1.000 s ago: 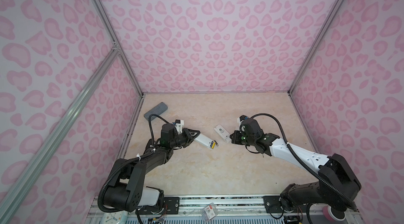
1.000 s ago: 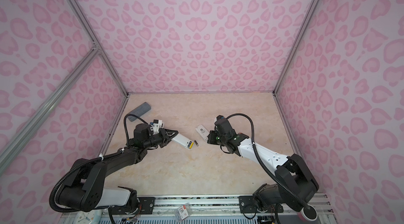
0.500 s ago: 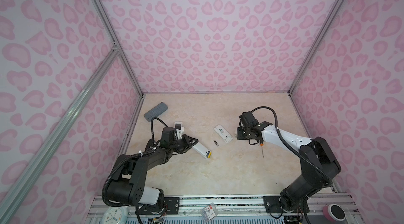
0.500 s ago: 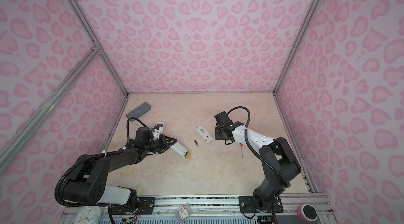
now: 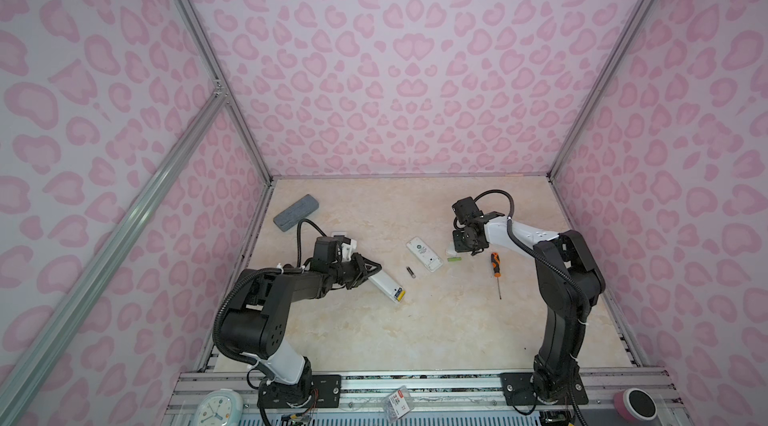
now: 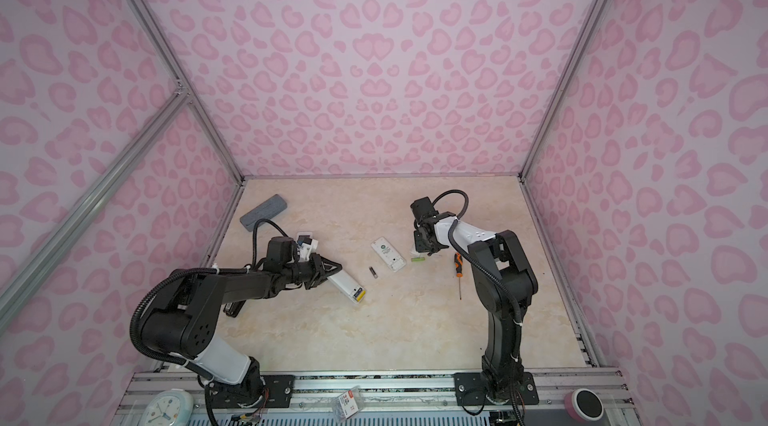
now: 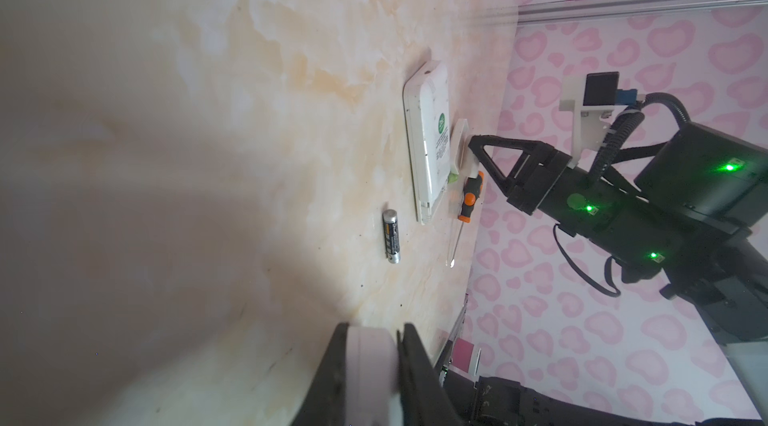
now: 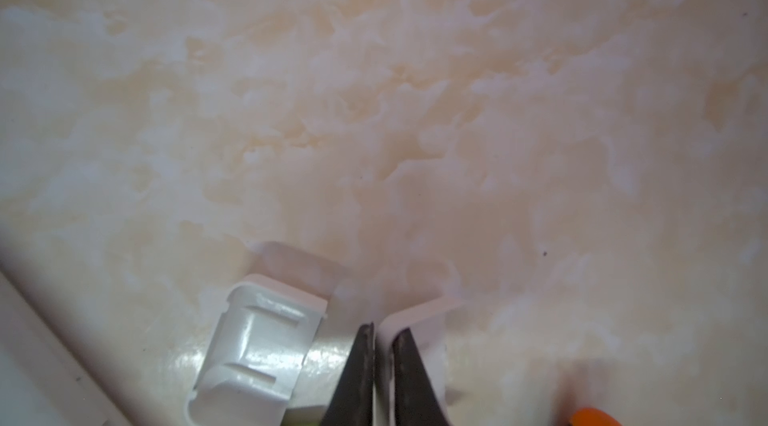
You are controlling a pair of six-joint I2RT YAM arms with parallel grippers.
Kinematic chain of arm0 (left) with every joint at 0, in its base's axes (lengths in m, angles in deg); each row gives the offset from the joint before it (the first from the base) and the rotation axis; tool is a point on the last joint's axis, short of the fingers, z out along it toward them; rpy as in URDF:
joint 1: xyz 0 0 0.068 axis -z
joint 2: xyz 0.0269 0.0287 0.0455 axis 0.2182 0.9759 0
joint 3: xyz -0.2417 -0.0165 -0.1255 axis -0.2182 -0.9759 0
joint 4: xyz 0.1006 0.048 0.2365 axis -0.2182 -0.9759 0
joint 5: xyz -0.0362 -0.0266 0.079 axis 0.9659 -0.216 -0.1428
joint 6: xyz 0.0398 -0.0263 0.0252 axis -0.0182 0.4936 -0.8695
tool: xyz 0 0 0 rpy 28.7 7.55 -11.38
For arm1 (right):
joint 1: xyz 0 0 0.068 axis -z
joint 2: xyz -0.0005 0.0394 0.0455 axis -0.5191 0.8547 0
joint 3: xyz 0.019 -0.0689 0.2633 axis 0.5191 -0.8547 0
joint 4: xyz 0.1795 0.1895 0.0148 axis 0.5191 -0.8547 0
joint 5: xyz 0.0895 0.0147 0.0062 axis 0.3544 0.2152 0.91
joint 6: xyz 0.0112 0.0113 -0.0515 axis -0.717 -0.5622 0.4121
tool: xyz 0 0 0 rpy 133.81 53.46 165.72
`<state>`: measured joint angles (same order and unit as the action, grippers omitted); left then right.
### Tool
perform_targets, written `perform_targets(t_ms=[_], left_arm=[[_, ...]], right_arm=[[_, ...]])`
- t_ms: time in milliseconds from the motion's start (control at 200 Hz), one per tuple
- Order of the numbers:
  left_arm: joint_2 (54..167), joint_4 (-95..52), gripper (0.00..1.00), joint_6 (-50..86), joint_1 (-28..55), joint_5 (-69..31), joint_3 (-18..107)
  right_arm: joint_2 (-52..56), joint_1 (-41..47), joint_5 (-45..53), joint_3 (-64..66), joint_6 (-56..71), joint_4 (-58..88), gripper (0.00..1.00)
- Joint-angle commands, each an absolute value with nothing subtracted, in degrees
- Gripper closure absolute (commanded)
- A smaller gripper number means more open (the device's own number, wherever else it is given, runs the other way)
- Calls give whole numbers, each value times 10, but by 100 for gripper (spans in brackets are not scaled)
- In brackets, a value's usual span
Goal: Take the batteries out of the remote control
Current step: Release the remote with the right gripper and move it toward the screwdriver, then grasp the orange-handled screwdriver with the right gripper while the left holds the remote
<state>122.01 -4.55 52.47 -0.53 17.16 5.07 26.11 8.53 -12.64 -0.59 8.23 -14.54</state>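
A white remote control (image 5: pixel 385 286) with a yellow end is held low over the table by my left gripper (image 5: pixel 371 272), which is shut on its near end; the left wrist view shows the jaws (image 7: pixel 374 332) closed on its white body. A dark battery (image 5: pixel 410 272) (image 7: pixel 391 237) lies loose on the table beside it. A second white remote (image 5: pixel 424 254) lies in the middle, a bright green battery (image 5: pixel 454 260) at its right. My right gripper (image 5: pixel 464 251) (image 8: pixel 384 330) points down there, shut on a thin white cover plate (image 8: pixel 415 316).
An orange-and-black screwdriver (image 5: pixel 495 265) lies right of the green battery, tip toward the front. Another white cover plate (image 8: pixel 257 345) lies next to my right gripper. A grey block (image 5: pixel 296 212) sits at the back left. Walls close three sides.
The dark battery and the screwdriver, already on the table one second ago, still lie there. My left gripper has lowered its remote frontward. My right arm drew back, its jaws now on a cover plate.
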Motion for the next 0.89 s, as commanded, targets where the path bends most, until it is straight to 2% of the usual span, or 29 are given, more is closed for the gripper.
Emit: perform_targets(t_ms=[0, 170, 280, 375, 480, 490, 520, 725, 890], left_arm=[[1240, -35, 95, 500, -5, 159, 65], [1256, -26, 89, 505, -5, 147, 78], [1251, -39, 77, 499, -5, 134, 83], [1245, -53, 69, 489, -7, 125, 85], [1244, -63, 65, 482, -8, 119, 87], [1244, -63, 61, 481, -8, 118, 87], [1243, -67, 58, 479, -8, 117, 86], [1221, -143, 48, 430, -12, 79, 102], [1196, -243, 44, 365, -13, 16, 127]], right_arm=[[278, 86, -138, 4, 97, -160, 84], [279, 86, -138, 9, 97, -163, 70], [261, 86, -137, 8, 94, -171, 61], [228, 86, -141, 0, 93, -174, 58], [191, 88, -152, -13, 91, -182, 56], [187, 88, -153, -16, 91, -183, 56], [176, 91, -154, -22, 89, -185, 55], [106, 128, -143, -91, 69, -199, 48], [75, 179, -120, -154, 68, -205, 45]])
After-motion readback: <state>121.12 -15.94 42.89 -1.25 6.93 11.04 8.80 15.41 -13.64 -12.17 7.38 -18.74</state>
